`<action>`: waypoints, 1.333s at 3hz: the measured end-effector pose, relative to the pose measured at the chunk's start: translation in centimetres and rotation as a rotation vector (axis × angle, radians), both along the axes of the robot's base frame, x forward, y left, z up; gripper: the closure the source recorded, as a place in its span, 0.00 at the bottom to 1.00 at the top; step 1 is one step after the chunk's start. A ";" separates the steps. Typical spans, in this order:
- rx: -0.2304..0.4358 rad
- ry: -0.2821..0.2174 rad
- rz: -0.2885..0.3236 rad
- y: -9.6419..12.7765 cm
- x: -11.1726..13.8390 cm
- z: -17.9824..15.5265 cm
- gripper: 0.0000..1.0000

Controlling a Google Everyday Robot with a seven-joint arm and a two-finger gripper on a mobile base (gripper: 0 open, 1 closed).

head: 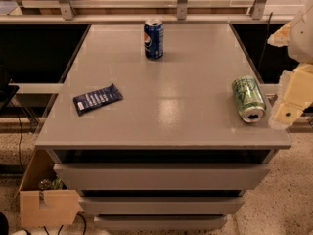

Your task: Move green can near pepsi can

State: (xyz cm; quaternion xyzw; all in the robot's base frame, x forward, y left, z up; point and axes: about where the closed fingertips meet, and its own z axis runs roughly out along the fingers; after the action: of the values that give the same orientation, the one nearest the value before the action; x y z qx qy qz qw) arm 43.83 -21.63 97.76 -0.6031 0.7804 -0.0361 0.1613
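The green can (248,99) lies on its side near the right edge of the grey table (161,106), its silver top with the mouth hole facing the front. The pepsi can (153,38) stands upright at the far middle of the table, well apart from the green can. My gripper (291,102) is a cream-coloured shape at the right edge of the view, just right of the green can and beyond the table's right edge. It holds nothing that I can see.
A flat dark blue snack wrapper (97,99) lies on the left part of the table. Drawers (161,176) run below the tabletop. A cardboard box (46,199) sits on the floor at the lower left. A railing (181,4) runs behind the table.
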 end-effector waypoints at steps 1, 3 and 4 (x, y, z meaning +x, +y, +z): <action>0.000 0.000 0.000 0.0 0.0 0.0 0.00; -0.116 0.059 -0.206 -1.3 3.1 -2.2 0.00; -0.124 0.041 -0.298 -1.8 3.8 -2.1 0.00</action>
State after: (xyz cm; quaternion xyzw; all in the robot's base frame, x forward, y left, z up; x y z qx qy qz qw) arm 47.59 -23.39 95.61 -0.4899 0.8607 -0.0953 0.1008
